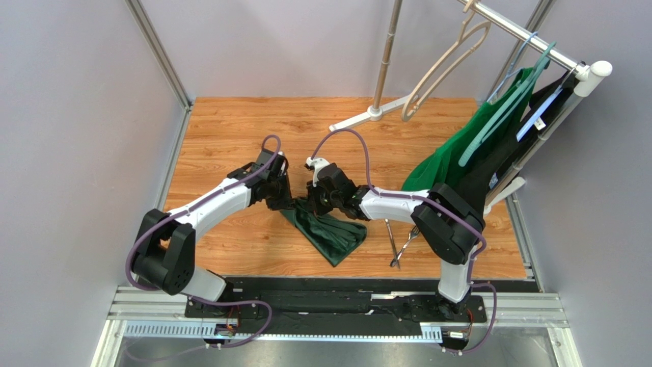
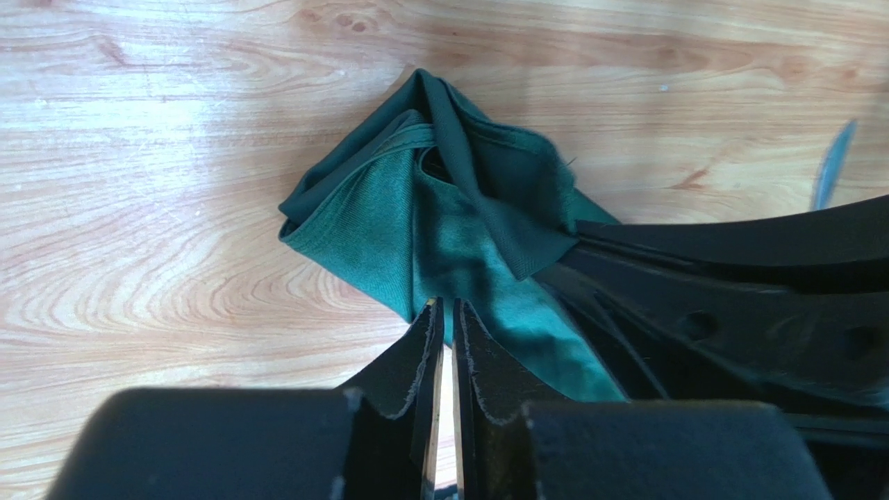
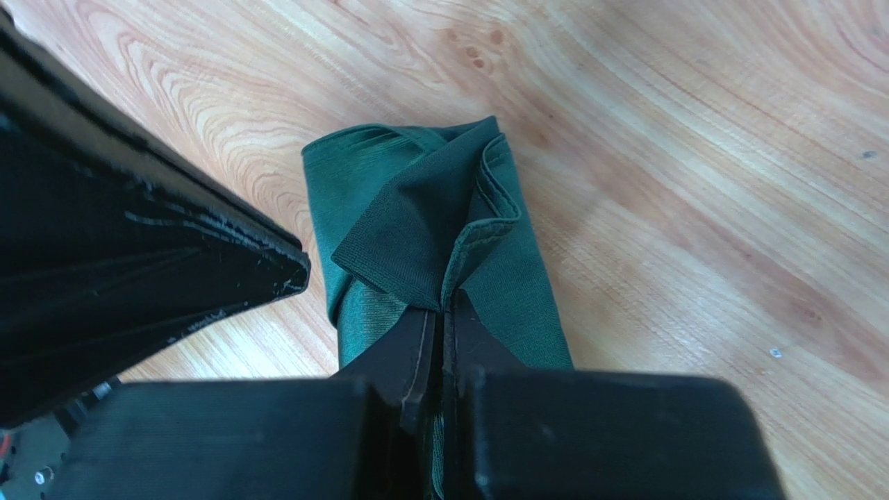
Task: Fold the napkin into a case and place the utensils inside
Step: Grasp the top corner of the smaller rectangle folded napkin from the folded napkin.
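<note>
The napkin point(image 2: 459, 208) lies bunched on the wooden table point(image 1: 229, 138), between the 2 arms. It is folded into a rough wedge, with 1 hemmed layer wrapped over another and a darker flap crossing the top. We judge it only partway to a case: the layers overlap loosely, with no flat pouch and no clean opening.

The right gripper point(image 3: 438, 325) is closed on the napkin, and the point of the darker flap runs into its fingertips. We take this as the hold that stops the fold from springing apart. The left gripper point(image 2: 443, 313) faces it from the other side, its jaws drawn to a thin slit and their tips just above the cloth's edge. Light shows through the slit lower down, and no cloth is caught at the tips. The 2 grippers sit just beside each other at the same end of the cloth, probably so 1 can pin while the other tucks.

The utensils point(image 1: 401, 246), 2 slim silver pieces, lie on the table on the right arm's side, apart from the napkin and outside the fold. A brighter green garment point(image 1: 451, 153) hangs on the rack point(image 1: 536, 46) beyond, not involved.
</note>
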`<state>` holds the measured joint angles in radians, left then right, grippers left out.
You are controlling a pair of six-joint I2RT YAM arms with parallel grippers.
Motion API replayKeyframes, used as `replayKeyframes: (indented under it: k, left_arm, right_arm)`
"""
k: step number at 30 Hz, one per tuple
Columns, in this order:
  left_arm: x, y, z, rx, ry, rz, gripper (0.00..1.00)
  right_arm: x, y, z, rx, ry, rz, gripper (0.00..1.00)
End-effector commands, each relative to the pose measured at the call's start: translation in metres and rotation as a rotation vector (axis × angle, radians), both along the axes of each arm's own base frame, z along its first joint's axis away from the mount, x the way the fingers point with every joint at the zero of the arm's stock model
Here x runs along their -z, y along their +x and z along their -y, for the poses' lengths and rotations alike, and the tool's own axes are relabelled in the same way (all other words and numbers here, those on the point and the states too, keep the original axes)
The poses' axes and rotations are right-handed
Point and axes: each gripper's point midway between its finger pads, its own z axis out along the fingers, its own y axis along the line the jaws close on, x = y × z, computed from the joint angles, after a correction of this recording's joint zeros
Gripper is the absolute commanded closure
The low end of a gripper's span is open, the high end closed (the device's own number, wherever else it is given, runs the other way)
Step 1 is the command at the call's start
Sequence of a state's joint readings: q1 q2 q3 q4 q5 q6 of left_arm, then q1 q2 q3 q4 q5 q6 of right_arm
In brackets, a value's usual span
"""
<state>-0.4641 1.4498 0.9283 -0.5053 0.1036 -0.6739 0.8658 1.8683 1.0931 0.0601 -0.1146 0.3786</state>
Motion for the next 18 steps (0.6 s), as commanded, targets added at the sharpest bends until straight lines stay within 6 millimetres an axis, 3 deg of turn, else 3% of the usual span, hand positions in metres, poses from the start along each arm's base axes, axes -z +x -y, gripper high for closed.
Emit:
replayKeyframes:
  k: [1, 2, 8, 18]
  left_arm:
    - [-0.002, 0.011, -0.001, -0.007, 0.064, 0.054, 0.83]
    - [0.0, 0.009, 0.003, 0.002, 0.073, 0.052, 0.76]
    - [0.018, 0.01, 0.003, 0.0, 0.149, 0.015, 0.6]
    - [0.029, 0.024, -0.004, -0.037, 0.255, 0.034, 0.6]
  right_arm:
    - [-0.018, 0.003, -0.003, 0.019, 0.063, -0.008, 1.0]
    - [-0.018, 0.003, -0.003, 0.019, 0.065, -0.01, 1.0]
    - [-0.022, 0.001, -0.004, 0.011, 0.079, -0.004, 1.0]
    - [-0.022, -0.001, -0.004, 0.003, 0.091, -0.01, 1.0]
